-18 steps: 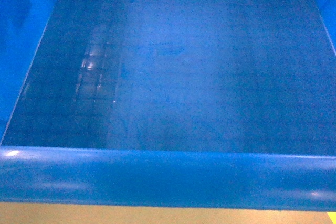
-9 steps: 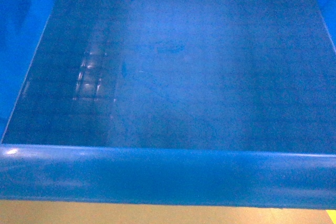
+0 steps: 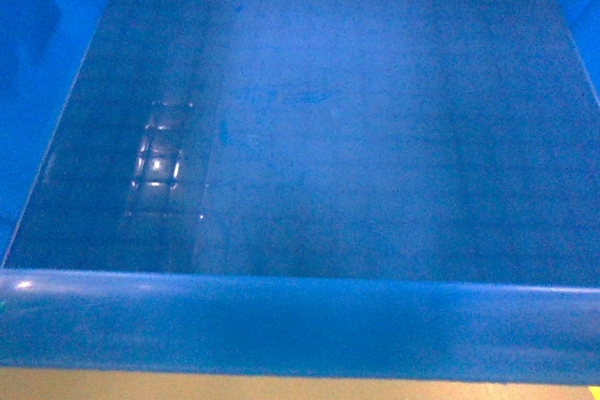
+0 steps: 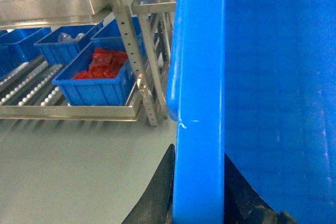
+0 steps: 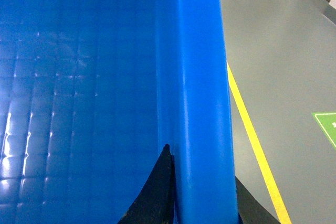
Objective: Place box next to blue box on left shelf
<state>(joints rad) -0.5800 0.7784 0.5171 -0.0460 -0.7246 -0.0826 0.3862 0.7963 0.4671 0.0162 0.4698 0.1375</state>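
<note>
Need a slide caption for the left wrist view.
Left gripper clamps the box rim; shelf with smaller blue bins beyond.

Box [image 3: 300, 138] fills half the view – bare floor [image 4: 73, 166] beside (left).

Glossy blue plastic box [image 3: 300, 316], grid-textured floor

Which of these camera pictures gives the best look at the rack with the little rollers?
The left wrist view: only there does the left shelf appear, its roller rails holding a blue bin of red items. The head view shows just the box, and the right wrist view shows box rim and floor.
</note>
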